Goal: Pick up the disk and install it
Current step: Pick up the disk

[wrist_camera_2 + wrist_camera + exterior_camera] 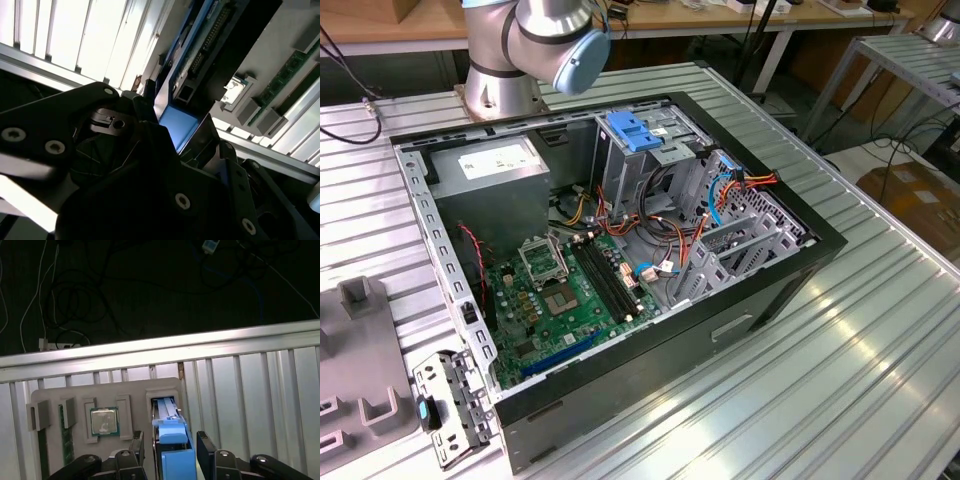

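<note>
1. In the first wrist view, the disk (175,460) stood in a slot of a grey tray (55,395), with its blue rail facing the camera.
2. The same tray held a square processor chip (104,421) in one pocket and a green memory stick (63,435) on edge in another.
3. The end effector (171,436) straddled the disk. It was spread just wider than the disk, with one finger (207,450) just beside the rail and a sliver of gap at the other.
4. In the exterior view, an open computer case (760,290) lay on the ribbed metal tabletop (860,350), with the arm (530,40) at 12 o'clock from it.
5. Inside the case, a power supply (485,165) sat at 11 o'clock and a green motherboard (560,290) at 7 o'clock. A light-blue latch plate (635,130) topped the drive cage at 1 o'clock, and loose cables (720,190) lay at 3 o'clock.
</note>
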Motion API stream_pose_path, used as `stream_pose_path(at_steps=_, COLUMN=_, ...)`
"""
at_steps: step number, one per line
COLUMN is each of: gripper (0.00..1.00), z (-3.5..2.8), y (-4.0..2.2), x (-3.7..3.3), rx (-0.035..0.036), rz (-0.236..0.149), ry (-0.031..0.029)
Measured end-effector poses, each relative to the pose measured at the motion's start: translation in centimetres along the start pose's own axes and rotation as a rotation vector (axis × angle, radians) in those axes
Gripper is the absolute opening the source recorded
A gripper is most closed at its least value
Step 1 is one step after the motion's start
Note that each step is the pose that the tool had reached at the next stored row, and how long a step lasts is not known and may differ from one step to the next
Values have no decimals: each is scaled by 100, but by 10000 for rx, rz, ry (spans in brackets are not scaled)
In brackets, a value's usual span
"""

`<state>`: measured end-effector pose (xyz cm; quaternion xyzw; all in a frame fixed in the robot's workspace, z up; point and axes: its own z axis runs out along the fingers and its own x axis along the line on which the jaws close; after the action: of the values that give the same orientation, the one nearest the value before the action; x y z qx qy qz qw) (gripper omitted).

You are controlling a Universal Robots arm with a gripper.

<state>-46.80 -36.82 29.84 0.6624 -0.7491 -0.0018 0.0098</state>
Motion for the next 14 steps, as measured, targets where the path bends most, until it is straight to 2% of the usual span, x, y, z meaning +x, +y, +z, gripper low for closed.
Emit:
stream_pose_path(at_steps=2, gripper=54, z=1, y=3, x=-25, rx=9, rz=-2, ry=-1)
stream_pose_path(at_steps=4, gripper=54, z=6, y=5, x=-26, rx=53, rz=-31, ry=-6)
stream_pose_path(at_steps=5, gripper=54, z=8, y=8, x=-26, rx=147, rz=-38, ry=-18)
stream_pose_path(at_steps=7, gripper=54, z=9, y=9, x=-25, rx=235, rz=-45, ry=-28)
stream_pose_path(at_steps=10, gripper=54, z=13, y=18, x=-25, rx=249, rz=-43, ry=-41)
stream_pose_path(at_steps=13, gripper=54, z=21, y=79, x=-17, rx=249, rz=-43, ry=-68)
stream_pose_path(at_steps=14, gripper=54, z=22, y=79, x=-17, rx=248, rz=-44, ry=-68)
